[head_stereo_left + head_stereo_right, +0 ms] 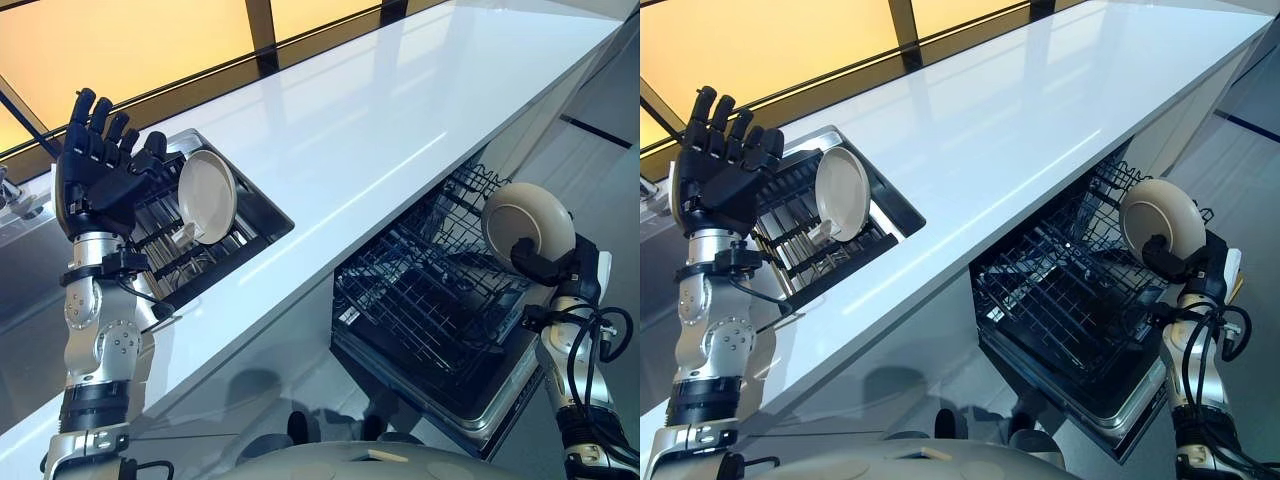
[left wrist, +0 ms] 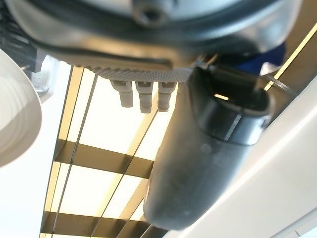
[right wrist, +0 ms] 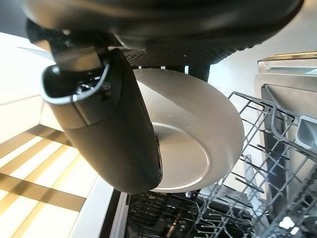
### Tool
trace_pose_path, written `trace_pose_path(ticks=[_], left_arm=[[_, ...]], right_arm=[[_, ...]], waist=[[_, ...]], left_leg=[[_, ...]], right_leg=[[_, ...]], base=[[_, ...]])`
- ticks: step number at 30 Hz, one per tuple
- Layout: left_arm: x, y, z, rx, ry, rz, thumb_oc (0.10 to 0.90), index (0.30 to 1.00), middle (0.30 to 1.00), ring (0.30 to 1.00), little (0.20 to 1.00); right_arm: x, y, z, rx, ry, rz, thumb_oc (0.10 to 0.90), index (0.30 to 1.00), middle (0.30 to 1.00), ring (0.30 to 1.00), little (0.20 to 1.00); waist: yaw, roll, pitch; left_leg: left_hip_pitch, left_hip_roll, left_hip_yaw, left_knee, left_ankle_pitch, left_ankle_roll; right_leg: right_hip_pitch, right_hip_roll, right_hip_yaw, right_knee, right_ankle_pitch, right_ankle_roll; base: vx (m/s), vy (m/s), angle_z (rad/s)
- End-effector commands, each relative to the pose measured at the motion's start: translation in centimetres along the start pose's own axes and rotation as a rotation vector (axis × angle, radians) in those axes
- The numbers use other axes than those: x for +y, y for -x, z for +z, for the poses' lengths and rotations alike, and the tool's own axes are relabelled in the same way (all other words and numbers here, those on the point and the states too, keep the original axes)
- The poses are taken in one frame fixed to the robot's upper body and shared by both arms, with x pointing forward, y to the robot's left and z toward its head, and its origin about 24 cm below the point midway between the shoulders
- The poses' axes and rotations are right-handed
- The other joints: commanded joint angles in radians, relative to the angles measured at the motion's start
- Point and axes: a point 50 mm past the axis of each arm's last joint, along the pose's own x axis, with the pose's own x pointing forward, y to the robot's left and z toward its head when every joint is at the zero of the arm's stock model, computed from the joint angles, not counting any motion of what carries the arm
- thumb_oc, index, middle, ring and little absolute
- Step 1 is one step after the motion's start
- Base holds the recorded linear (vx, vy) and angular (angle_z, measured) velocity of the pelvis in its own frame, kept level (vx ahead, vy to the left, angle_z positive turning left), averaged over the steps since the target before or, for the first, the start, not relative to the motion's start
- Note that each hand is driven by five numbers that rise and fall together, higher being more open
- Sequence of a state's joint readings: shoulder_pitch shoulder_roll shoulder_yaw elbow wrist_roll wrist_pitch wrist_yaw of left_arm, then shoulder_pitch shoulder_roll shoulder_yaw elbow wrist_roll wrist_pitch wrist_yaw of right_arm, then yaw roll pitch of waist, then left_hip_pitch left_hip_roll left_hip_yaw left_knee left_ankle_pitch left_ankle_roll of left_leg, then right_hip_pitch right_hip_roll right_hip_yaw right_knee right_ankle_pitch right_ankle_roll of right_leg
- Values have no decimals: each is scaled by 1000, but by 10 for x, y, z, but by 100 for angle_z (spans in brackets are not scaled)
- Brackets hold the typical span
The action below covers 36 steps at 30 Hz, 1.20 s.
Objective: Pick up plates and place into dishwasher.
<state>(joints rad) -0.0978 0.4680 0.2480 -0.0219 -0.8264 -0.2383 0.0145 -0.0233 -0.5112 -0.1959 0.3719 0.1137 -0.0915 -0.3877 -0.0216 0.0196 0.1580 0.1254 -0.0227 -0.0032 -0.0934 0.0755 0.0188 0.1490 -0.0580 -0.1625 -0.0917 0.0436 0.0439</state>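
A cream plate (image 1: 523, 222) is held upright over the pulled-out dishwasher rack (image 1: 430, 290), with my right hand (image 1: 540, 265) shut on its lower edge; its thumb (image 3: 114, 129) lies across the plate's face (image 3: 198, 139). A second cream plate (image 1: 207, 196) stands on edge in the drying rack (image 1: 175, 235) sunk in the counter at the left. My left hand (image 1: 95, 170) is raised beside that rack, fingers straight and open, holding nothing, a little to the left of the plate (image 2: 17, 114).
The long white counter (image 1: 400, 120) runs diagonally above the dishwasher. The black wire dishwasher rack (image 3: 257, 198) sticks out into the floor space below the counter's edge. A window band with dark frames (image 1: 150, 40) runs behind the counter.
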Motion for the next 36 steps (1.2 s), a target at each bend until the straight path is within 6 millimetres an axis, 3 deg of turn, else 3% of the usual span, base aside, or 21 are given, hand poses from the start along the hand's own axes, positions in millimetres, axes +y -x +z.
trace_pose_path(ticks=[1, 13, 23, 35, 36], left_arm=[[-12, -18, 41, -156, -91, -133, 800, 900, 900, 900, 900], [-16, -24, 46, -130, -129, -192, 800, 900, 900, 900, 900], [-31, -36, 56, -158, -106, -263, 800, 900, 900, 900, 900], [-53, -51, 61, -190, -69, -332, 800, 900, 900, 900, 900], [-55, -53, 62, -194, -67, -337, 800, 900, 900, 900, 900]], right_arm=[[-23, -33, 64, -271, 74, -109, 100, 300, 300, 300, 200], [-37, -63, 63, -124, 252, -196, 100, 300, 300, 300, 200], [-18, -83, 90, -111, 334, -189, 100, 300, 300, 300, 200], [-2, -95, 106, -93, 408, -109, 100, 300, 300, 300, 200], [0, -95, 106, -86, 415, -100, 169, 359, 359, 359, 269]], waist=[[23, 12, -59], [67, 35, 1], [81, 51, 116], [67, 62, 200], [66, 63, 207]], left_leg=[[52, -49, -11, 6, -140, 22], [22, -48, -45, 12, -120, 11], [-79, -36, -40, 46, -93, -1], [-154, -19, 1, 98, -88, -13], [-159, -17, 4, 101, -87, -15]], right_leg=[[-10, 57, -26, 125, -143, -3], [-37, 54, -57, 156, -158, -18], [-116, 68, -45, 173, -150, -46], [-174, 79, -22, 187, -138, -60], [-178, 80, -21, 189, -136, -61]], base=[[85, -60, 15], [52, -63, 14], [-90, -91, 11], [-84, -69, -9], [-89, -54, -28]])
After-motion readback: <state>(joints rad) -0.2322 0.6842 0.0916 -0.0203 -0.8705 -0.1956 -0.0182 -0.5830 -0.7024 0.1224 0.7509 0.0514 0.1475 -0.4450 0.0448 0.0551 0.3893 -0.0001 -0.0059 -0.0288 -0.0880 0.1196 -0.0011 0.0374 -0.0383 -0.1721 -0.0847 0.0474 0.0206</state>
